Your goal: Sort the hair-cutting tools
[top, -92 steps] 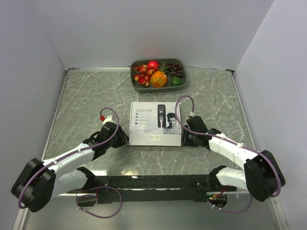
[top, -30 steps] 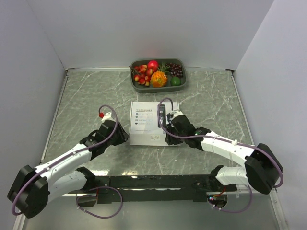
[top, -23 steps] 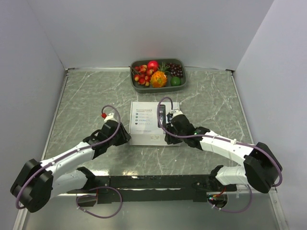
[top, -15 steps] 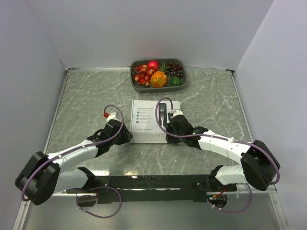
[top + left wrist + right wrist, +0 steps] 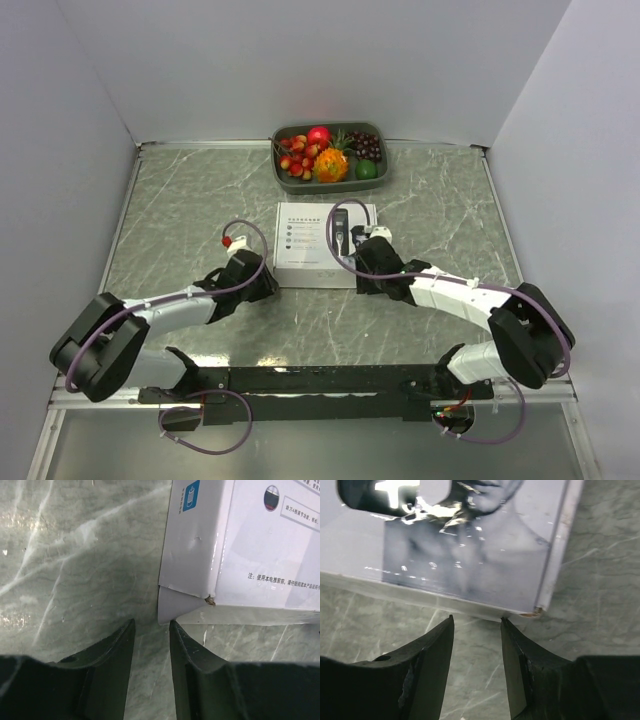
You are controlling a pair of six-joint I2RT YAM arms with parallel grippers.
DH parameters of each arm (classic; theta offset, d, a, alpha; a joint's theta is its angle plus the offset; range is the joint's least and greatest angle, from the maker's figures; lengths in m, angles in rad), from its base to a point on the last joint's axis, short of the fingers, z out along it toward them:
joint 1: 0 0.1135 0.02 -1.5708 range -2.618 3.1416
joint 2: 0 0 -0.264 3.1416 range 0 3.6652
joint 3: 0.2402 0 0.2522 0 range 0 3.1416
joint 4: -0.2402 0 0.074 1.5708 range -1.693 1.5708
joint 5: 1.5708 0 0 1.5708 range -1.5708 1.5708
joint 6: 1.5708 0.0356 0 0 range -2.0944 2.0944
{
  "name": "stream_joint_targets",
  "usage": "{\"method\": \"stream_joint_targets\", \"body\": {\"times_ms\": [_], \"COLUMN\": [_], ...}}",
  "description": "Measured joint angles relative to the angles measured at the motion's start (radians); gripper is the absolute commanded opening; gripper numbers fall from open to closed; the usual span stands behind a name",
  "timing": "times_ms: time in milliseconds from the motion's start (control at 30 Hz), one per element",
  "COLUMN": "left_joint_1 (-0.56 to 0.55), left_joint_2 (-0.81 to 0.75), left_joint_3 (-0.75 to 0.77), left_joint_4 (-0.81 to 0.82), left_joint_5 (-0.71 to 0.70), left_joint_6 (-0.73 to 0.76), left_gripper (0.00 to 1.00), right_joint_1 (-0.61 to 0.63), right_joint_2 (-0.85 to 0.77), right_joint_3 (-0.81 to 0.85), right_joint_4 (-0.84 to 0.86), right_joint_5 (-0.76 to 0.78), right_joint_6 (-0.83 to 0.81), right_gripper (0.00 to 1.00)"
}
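Observation:
No hair-cutting tools show in any view; only a clipper printed on the white cardboard box (image 5: 310,245) can be seen. The box lies flat mid-table. My left gripper (image 5: 266,284) sits low at the box's near left corner, open, with a bent flap (image 5: 172,610) of the box (image 5: 250,540) just off its right fingertip. My right gripper (image 5: 363,274) is at the near right corner, open and empty, its fingertips almost against the near edge of the box (image 5: 470,555). Bare marble lies between both pairs of fingers.
A grey tray (image 5: 283,178) of colourful fruit stands at the far edge, just beyond the box. White walls close the table on the left, right and back. The green marble tabletop (image 5: 180,200) spreads on both sides of the box.
The right gripper came from the box's right side to its near right corner. Both grippers moved forward, and the box slid away from the arms toward the fruit tray.

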Motion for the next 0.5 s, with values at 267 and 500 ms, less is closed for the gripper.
{"method": "stream_joint_targets", "body": {"times_ms": [267,500], "left_joint_1": [0.0,0.0], "left_joint_2": [0.039,0.103], "left_joint_3": [0.002,0.021], "left_joint_4": [0.069,0.145], "left_joint_5": [-0.042,-0.093], "left_joint_6": [-0.018,-0.029], "left_gripper": [0.39,0.39], "right_joint_1": [-0.079,-0.085], "right_joint_2": [0.012,0.066], "right_joint_3": [-0.002,-0.002], "right_joint_4": [0.035,0.116], "right_joint_5": [0.013,0.055], "right_joint_6": [0.0,-0.017], "right_gripper": [0.51,0.5]}}
